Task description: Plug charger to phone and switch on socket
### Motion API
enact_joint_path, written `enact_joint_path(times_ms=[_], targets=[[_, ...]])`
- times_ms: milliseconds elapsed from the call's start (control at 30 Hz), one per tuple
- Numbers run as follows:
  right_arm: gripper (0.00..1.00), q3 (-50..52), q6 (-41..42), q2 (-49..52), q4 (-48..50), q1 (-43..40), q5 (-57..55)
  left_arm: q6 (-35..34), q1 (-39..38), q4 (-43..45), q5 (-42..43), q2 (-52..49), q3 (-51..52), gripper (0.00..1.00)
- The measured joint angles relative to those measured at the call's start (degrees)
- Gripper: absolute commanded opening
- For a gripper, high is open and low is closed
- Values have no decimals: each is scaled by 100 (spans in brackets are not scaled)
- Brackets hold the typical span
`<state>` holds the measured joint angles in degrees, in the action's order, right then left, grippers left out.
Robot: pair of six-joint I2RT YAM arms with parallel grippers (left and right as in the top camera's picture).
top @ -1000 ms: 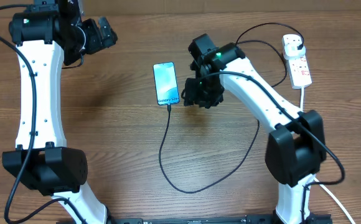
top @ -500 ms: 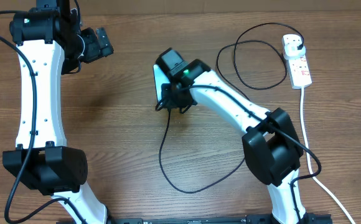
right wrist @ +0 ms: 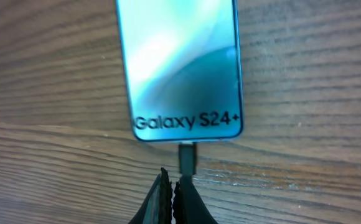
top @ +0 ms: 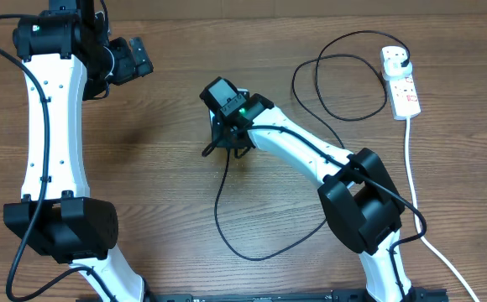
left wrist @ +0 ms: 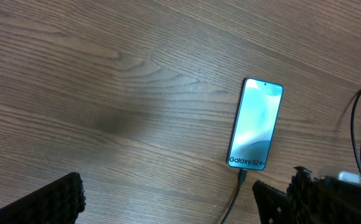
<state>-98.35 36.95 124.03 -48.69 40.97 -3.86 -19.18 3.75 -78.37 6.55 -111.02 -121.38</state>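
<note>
The phone [right wrist: 180, 62] lies flat with its screen lit, reading "Galaxy S24+"; the left wrist view shows it whole [left wrist: 256, 124]. The charger's connector tip [right wrist: 187, 158] sits in the phone's bottom edge. My right gripper [right wrist: 170, 180] is shut, its tips on the wood just below that connector, with nothing seen between them. From overhead the right gripper [top: 227, 144] covers the phone. The charger cable [top: 218, 210] loops across the table to a white plug [top: 399, 57] in the socket [top: 405, 91]. My left gripper [top: 133, 59] hangs open, far left of the phone.
A thick white cord [top: 411, 184] runs from the socket down the right side towards the table's front. Loose coils of the charger cable [top: 344, 84] lie between the phone and the socket. Both arm bases stand at the front edge.
My right arm swung left from beside the phone to over it, and its jaws closed. The left gripper shifted only slightly.
</note>
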Motion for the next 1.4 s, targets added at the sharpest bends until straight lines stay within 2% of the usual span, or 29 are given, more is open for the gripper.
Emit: enact_joint_path(times_ms=[400, 1400], targets=[[4, 391, 57, 2, 157, 0, 7, 0, 0, 0, 0, 0, 0, 100], [4, 391, 59, 282, 457, 0, 236, 0, 0, 0, 0, 0, 0, 100]])
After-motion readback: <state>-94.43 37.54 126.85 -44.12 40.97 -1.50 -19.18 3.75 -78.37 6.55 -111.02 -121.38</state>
